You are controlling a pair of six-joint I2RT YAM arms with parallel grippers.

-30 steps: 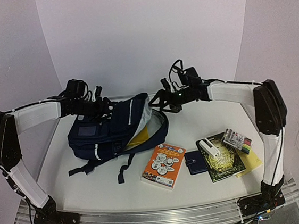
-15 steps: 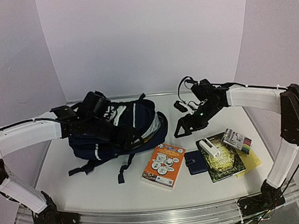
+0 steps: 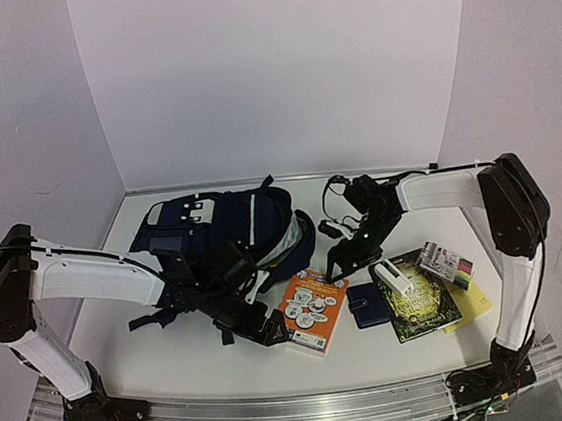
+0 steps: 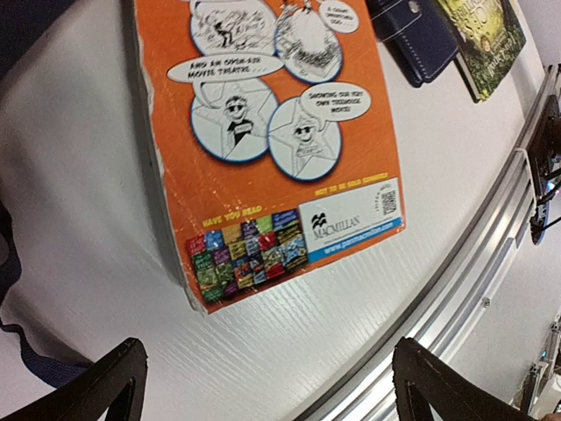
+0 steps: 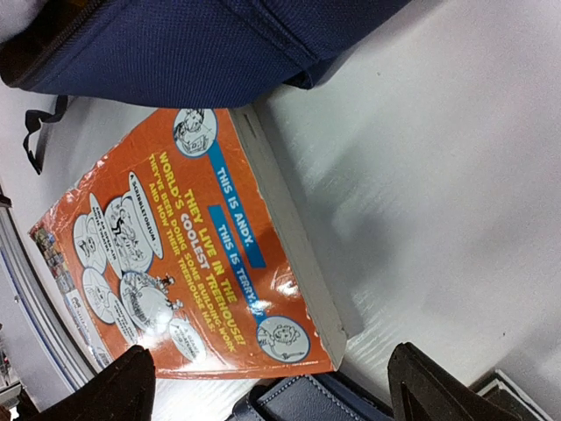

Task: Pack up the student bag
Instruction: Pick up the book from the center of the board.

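The student bag [image 3: 225, 228], navy with thin white stripes, lies at the back left of the table, and its fabric fills the top of the right wrist view [image 5: 202, 44]. An orange paperback [image 3: 310, 311] lies in front of it. My left gripper [image 3: 271, 329] hangs open just off the book's near left corner, with bare table between its fingers [image 4: 272, 396] and the orange paperback [image 4: 272, 132] ahead. My right gripper [image 3: 340, 263] is open above the book's far right corner [image 5: 272, 393], and the orange paperback [image 5: 175, 254] lies below it.
Right of the paperback lie a small navy wallet [image 3: 368, 304], a dark green book [image 3: 419, 307] with a white object [image 3: 394, 279] on it, a marker pack [image 3: 446, 264] and a yellow pad [image 3: 474, 303]. The metal rail [image 3: 301, 404] runs along the near edge.
Both arms have left the bag's opening and come down toward the orange paperback. The left gripper opened wider. The bag's mouth has sagged partly shut, and the yellow inside no longer shows.
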